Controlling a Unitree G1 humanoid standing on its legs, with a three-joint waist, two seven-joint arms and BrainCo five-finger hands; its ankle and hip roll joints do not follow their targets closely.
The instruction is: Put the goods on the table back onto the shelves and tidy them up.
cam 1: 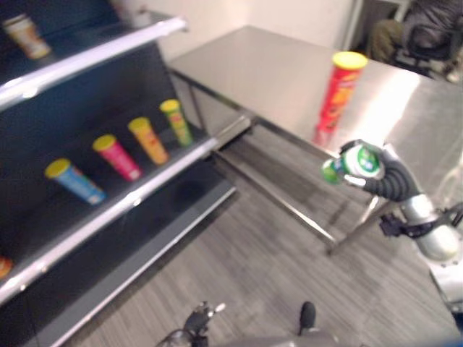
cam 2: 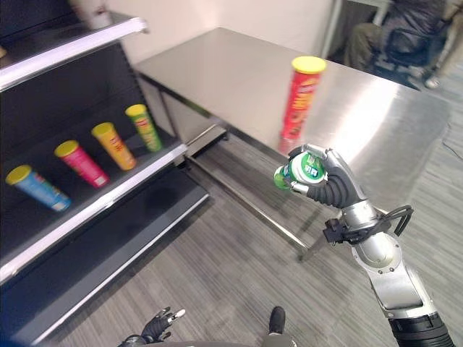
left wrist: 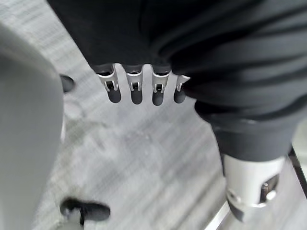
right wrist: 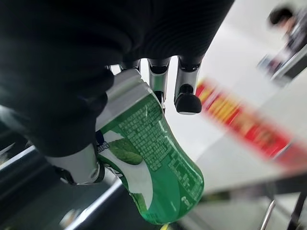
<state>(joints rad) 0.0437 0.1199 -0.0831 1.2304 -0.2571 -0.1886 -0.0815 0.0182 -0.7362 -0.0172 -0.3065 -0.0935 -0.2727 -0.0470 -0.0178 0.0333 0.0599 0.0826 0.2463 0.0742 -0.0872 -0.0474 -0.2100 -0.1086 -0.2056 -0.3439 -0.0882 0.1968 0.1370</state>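
My right hand (cam 1: 391,178) is shut on a green tube (cam 1: 354,163), held in the air just off the near edge of the steel table (cam 1: 275,72). The right wrist view has the green tube (right wrist: 153,158) lying tilted in the palm with fingers curled over it. A tall red tube with a yellow lid (cam 1: 337,92) stands upright on the table just beyond the hand. My left hand (cam 2: 160,322) hangs low over the floor, fingers (left wrist: 136,88) relaxed and holding nothing.
On the left, a dark shelf unit (cam 1: 145,189) has a blue tube (cam 1: 76,181), a pink tube (cam 1: 117,157), an orange tube (cam 1: 148,140) and a lime tube (cam 1: 176,121) in a row on its middle shelf. Another tube (cam 1: 27,36) stands on the shelf above. A person (cam 1: 427,29) sits behind the table.
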